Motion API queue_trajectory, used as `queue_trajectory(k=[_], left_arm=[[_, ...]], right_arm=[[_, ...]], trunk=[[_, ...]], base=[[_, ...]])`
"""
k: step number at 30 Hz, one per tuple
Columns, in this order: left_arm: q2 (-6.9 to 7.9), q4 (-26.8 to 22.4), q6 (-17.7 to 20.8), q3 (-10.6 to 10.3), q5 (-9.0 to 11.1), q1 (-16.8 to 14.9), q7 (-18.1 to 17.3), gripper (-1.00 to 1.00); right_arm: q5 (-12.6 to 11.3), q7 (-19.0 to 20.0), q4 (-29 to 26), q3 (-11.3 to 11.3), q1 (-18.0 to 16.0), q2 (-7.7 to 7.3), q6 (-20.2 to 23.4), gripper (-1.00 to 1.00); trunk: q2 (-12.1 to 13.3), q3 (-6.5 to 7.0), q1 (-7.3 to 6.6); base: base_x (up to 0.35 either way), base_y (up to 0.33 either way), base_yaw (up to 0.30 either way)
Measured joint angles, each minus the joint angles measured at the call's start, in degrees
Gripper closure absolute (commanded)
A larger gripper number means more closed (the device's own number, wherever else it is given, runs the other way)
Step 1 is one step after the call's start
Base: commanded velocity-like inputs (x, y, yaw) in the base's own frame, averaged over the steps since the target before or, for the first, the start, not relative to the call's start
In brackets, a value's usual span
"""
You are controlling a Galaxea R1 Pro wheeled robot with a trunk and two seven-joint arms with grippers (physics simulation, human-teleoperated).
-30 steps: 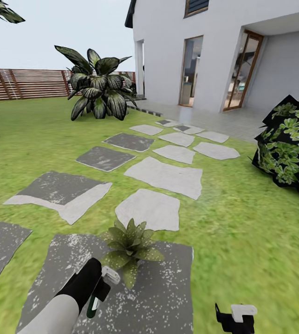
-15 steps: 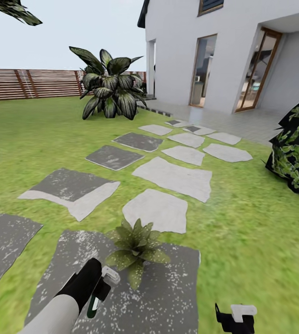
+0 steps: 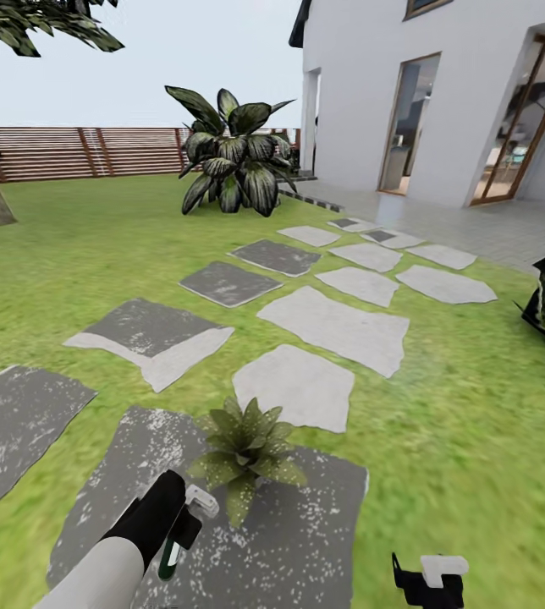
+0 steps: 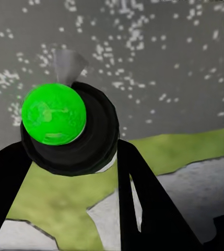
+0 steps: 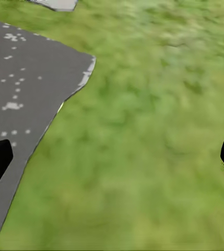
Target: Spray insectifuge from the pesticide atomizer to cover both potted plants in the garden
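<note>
A green lawn (image 3: 476,440) with grey stepping stones (image 3: 332,326) runs toward a white house (image 3: 374,101) and slatted fence (image 3: 95,152).

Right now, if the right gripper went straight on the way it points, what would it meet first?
Most likely the lawn: the right gripper is open and looks down onto bare grass, with the grey stone off to one side. How far off the grass is can't be judged.

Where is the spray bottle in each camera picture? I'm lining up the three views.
Head view: spray bottle low and left of centre, held by the left gripper beside the small plant.
Left wrist view: its green-marked dark body sits upper left, between the fingers.
Right wrist view: not there.
Shared landmark: the speckled grey stepping stone.
</note>
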Motion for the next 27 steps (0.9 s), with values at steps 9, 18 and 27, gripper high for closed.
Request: queue_trajectory(k=[9,18,27], left_arm=[[-0.01,0.0,0.1,0.0,-0.5,0.0,0.0,1.0],[-0.01,0.0,0.1,0.0,-0.5,0.0,0.0,1.0],[0.0,0.0,0.1,0.0,-0.5,0.2,0.0,1.0]], right_arm=[[0.0,0.0,0.0,0.0,0.0,0.0,0.0,-1.0],[0.0,0.0,0.0,0.0,0.0,0.0,0.0,-1.0],[0.0,0.0,0.0,0.0,0.0,0.0,0.0,-1.0]], trunk=[[0.0,0.0,0.0],[0.0,0.0,0.0],[0.0,0.0,0.0]], base=[[0.0,-0.07,0.056],[0.0,-0.03,0.206],[0.0,-0.165,0.079]])
